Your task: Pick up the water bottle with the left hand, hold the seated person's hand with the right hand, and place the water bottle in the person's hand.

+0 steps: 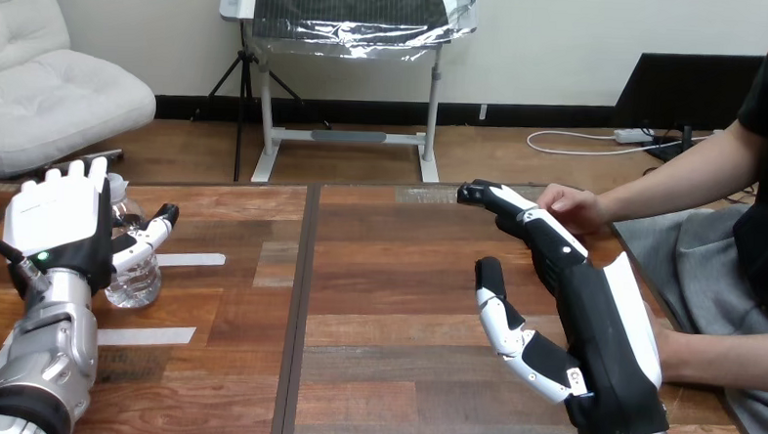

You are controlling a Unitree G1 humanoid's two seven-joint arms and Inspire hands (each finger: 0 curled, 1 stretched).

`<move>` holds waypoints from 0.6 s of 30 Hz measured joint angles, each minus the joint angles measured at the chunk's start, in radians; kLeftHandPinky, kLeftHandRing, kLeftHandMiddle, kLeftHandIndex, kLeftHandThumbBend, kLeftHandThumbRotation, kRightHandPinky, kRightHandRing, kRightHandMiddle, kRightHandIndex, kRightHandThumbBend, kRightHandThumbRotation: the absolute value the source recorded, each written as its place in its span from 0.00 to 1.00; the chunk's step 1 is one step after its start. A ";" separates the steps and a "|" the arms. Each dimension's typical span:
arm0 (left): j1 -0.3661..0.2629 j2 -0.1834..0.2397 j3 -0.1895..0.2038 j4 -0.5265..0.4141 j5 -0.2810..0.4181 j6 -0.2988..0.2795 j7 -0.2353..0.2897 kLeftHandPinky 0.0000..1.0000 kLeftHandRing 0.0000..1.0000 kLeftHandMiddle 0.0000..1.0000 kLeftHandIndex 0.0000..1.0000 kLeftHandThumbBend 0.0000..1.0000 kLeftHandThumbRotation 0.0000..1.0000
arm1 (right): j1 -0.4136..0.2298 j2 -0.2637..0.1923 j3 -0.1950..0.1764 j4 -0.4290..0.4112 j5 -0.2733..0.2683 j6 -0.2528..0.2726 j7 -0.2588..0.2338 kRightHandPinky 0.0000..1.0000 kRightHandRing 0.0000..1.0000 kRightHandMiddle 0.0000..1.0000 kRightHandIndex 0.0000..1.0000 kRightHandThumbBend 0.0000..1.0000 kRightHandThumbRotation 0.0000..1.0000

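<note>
A wooden table (387, 276) of reddish-brown planks fills the near part of the scene. A dark seam (298, 301) runs from near to far and splits the surface into a left and a right half.

On the right half, the robot's right hand (605, 325) reaches away from the near edge and is raised above the planks. Its fingers (541, 229) are partly bent and close together, curving to the left, and its thumb (498, 305) is spread wide to the left. It holds nothing.

On the left half, beyond a silver forearm (46, 359), the left hand (62, 223) is held level with its white back facing up. Its fingers point away from the camera, and its thumb (149, 234) reaches right across the near side of the water bottle (135, 277), with no grip closed round it.

The person's hand (571, 208) is held up over the far right of the table, close against the far side of the right hand's fingers. Whether the two touch cannot be told.

The clear water bottle stands upright on the left half, just beyond and to the right of the left hand and partly hidden by it.

Two strips of white tape lie flat on the left half. One strip (190, 259) is just right of the bottle, and the other (145, 336) is nearer the camera.
</note>
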 measured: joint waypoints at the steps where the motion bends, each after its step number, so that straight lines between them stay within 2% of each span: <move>1: 0.000 0.000 0.000 0.000 -0.001 0.000 0.001 1.00 0.98 0.99 0.97 0.51 1.00 | 0.000 0.000 0.000 0.000 0.000 0.000 0.001 0.87 0.87 0.86 0.77 0.05 0.00; 18: 0.005 -0.004 -0.002 -0.001 -0.014 -0.012 0.003 1.00 0.99 0.99 0.98 0.52 1.00 | 0.000 -0.001 -0.003 0.000 0.005 0.000 0.020 0.84 0.85 0.84 0.76 0.05 0.00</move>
